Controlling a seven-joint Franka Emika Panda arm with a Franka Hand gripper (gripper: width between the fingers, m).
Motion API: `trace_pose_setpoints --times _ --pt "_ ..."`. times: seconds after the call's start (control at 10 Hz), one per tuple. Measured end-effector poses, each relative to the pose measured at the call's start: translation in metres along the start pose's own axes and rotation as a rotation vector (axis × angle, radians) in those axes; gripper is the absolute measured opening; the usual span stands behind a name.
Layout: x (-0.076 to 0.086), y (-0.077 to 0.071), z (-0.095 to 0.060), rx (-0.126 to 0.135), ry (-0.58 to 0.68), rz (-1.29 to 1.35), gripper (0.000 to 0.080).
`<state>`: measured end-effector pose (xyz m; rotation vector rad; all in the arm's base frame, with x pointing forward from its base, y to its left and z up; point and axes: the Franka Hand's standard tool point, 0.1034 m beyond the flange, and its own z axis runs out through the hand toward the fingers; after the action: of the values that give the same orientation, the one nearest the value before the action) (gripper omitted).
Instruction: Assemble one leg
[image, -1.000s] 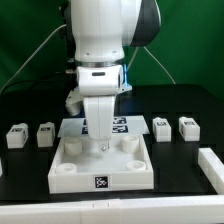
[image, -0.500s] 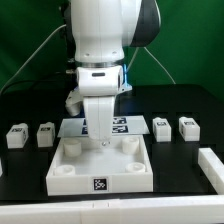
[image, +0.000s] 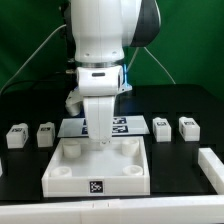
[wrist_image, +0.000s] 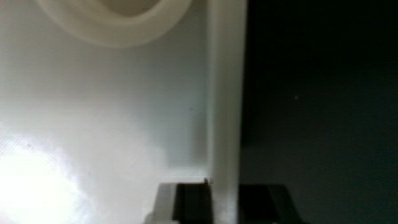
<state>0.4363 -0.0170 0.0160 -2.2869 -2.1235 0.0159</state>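
Table (image: 180, 105): flat matte black top that carries all the loose parts.

Arm (image: 100, 40): bulky, glossy white rounded shell with a dark joint. It stands over the middle of the scene and points straight down.

Plate (image: 70, 180): wide square white plastic slab lying on the table below the arm. It has a raised rim, a round socket near each corner and a small black-and-white tag (image: 97, 187) on its front wall. In the wrist view the plate (wrist_image: 107, 120) is a smooth, faintly shiny white face with a curved socket edge (wrist_image: 116, 12) and a thin straight wall.

Marker board (image: 125, 126): thin flat white card with printed tags, just behind the plate.

Bar (image: 212, 168): long white rectangular piece at the exterior view's right edge.

Gripper (image: 101, 141): it reaches the plate's rear wall. The jaws are clamped on that wall, which runs between the two dark fingers (wrist_image: 182, 205).

Legs: four chunky white tagged blocks, all lying on their sides on the table and well apart from the gripper.
- On the exterior view's left: the outer left leg (image: 16, 134) and the inner left leg (image: 45, 133).
- On the exterior view's right: the inner right leg (image: 161, 127) and the outer right leg (image: 188, 125).
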Motion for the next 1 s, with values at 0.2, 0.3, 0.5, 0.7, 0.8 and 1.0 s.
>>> trace_pose_setpoints --times 0.2,0.3,0.5,0.7,0.8,1.0 --pt "0.0 0.0 0.0 0.0 0.0 0.0 0.0055" --pt "0.0 0.0 0.0 0.0 0.0 0.0 0.0055" --pt "0.003 0.0 0.0 -0.001 0.001 0.002 0.0057" --pt "0.034 0.004 -0.001 -0.007 0.017 -0.016 0.0057" --pt "0.049 0.008 -0.003 -0.007 0.023 -0.021 0.0057" --pt "0.076 0.02 -0.009 -0.023 0.038 -0.046 0.0057"
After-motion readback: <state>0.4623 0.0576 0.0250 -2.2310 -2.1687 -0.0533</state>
